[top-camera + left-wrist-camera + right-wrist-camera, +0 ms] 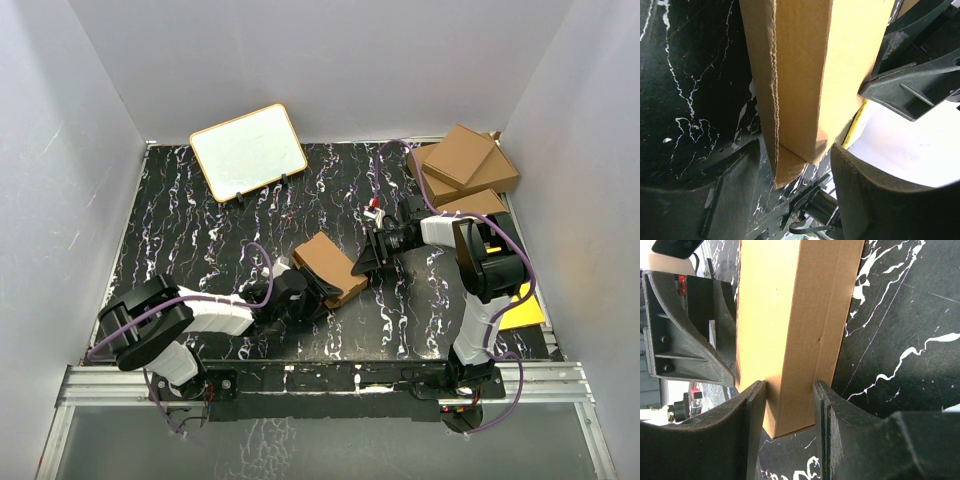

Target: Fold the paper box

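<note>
The paper box (327, 264) is a small plain brown carton, folded into a flat rectangular shape, in the middle of the black marbled table. My right gripper (363, 266) is shut on its right end; in the right wrist view both fingers press on the box (800, 315) at the gripper (789, 387). My left gripper (317, 291) sits at the box's near left corner. In the left wrist view its fingers straddle the box (805, 75) with small gaps, the gripper (795, 150) open. A loose flap (787, 167) hangs at that corner.
A white board (248, 150) leans at the back left. Larger brown cartons (462, 165) are stacked at the back right. A yellow sheet (526, 310) lies by the right arm's base. White walls close the table on three sides.
</note>
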### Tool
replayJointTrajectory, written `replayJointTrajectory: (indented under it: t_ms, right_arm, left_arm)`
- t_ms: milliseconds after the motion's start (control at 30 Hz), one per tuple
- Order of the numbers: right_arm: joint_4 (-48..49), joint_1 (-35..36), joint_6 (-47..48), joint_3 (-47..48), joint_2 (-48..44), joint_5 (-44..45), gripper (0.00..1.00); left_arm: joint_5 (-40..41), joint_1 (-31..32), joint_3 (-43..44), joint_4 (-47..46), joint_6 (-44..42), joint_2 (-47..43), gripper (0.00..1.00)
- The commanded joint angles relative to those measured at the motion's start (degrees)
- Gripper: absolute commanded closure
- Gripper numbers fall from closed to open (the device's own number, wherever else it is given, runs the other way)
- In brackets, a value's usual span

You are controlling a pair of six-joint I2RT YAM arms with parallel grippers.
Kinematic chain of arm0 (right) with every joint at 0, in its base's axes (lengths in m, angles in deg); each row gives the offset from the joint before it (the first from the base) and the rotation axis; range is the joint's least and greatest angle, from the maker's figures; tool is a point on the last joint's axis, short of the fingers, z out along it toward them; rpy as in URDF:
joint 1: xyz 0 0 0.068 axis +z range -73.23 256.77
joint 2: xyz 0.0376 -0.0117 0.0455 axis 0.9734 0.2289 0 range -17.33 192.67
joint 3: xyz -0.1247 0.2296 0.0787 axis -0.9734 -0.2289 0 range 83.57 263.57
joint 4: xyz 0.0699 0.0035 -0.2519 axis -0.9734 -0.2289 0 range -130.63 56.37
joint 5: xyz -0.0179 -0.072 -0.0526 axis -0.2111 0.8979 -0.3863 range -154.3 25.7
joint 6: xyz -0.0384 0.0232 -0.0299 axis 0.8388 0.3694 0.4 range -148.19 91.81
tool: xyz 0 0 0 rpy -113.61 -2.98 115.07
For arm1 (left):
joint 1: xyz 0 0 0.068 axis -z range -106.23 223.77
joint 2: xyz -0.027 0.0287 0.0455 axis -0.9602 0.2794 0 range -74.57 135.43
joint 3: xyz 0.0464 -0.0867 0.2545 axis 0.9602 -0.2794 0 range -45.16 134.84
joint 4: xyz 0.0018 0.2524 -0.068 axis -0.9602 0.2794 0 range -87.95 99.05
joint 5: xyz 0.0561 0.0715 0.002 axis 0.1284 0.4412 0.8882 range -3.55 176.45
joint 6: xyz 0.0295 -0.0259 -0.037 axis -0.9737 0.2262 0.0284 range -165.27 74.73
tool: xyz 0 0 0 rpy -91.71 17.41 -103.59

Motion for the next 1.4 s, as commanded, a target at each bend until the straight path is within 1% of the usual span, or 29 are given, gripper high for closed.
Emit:
replayJointTrajectory:
  t_ms: [0,33,233,267,300,400,467,500,667,767,867,933,1067,1167,1233,1267,1300,1367]
  right_arm:
    - [0.1,0.7,2.8,0.9,1.4,4.4,0.56]
    - [0.0,0.7,2.8,0.9,1.4,4.4,0.56]
    - [0.0,0.9,2.8,0.8,1.6,4.5,0.56]
    - [0.0,0.9,2.8,0.8,1.6,4.6,0.56]
    - [0.0,0.9,2.8,0.8,1.6,4.5,0.56]
    - [0.0,0.9,2.8,0.8,1.6,4.7,0.56]
    - [0.0,1.0,2.8,0.8,1.6,4.7,0.56]
    - [0.0,1.0,2.8,0.9,1.5,4.7,0.56]
    - [0.0,1.0,2.8,1.0,1.6,4.7,0.56]
    - [-0.9,1.0,3.4,1.5,1.5,4.6,0.55]
    - [-2.2,0.9,4.7,2.5,1.1,4.5,0.52]
    - [-2.6,0.9,5.4,2.7,0.7,4.0,0.49]
    - [-4.8,0.4,7.7,4.2,0.0,2.7,0.45]
    - [-6.0,-0.1,9.3,4.8,-1.3,2.1,0.42]
    - [-6.7,-0.4,10.6,5.4,-2.2,1.9,0.41]
    - [-7.5,-0.5,11.6,5.8,-2.7,1.9,0.4]
    - [-8.0,-0.7,12.3,6.3,-3.2,2.2,0.4]
    - [-8.8,-0.8,13.9,7.0,-4.4,3.0,0.4]
  left_arm:
    - [1.3,0.5,2.0,0.0,1.1,-0.3,0.48]
    - [1.4,0.5,2.1,0.4,1.2,-0.3,0.49]
    - [0.8,0.5,2.0,-0.1,1.8,-0.2,0.6]
    - [0.7,0.6,1.9,-0.6,2.0,-0.1,0.7]
    - [0.6,0.6,1.7,-0.9,2.2,-0.1,0.72]
    - [0.5,0.6,1.6,-1.2,2.4,0.1,0.73]
    - [0.3,0.6,1.6,-1.5,2.4,0.3,0.79]
    - [0.2,0.6,1.5,-1.7,2.4,0.4,0.79]
    - [-0.6,0.5,1.9,-2.2,1.1,0.7,0.79]
    - [-1.3,0.5,2.1,-2.4,-2.2,0.0,0.72]
    - [-1.4,0.6,1.9,-0.4,-6.6,-1.9,0.56]
    - [-1.0,0.6,1.3,1.4,-9.5,-4.2,0.48]
    - [1.6,0.5,-0.6,5.0,-14.0,-11.6,0.27]
    - [3.1,-0.7,-3.0,5.7,-18.6,-17.1,0.15]
    - [2.2,-2.9,-4.9,4.0,-23.3,-20.6,0.1]
    - [0.7,-4.9,-5.6,3.4,-25.2,-22.1,0.06]
    - [-1.6,-8.2,-6.0,2.4,-27.1,-23.1,0.03]
    - [-6.5,-13.5,-5.7,3.0,-29.9,-24.0,0.03]
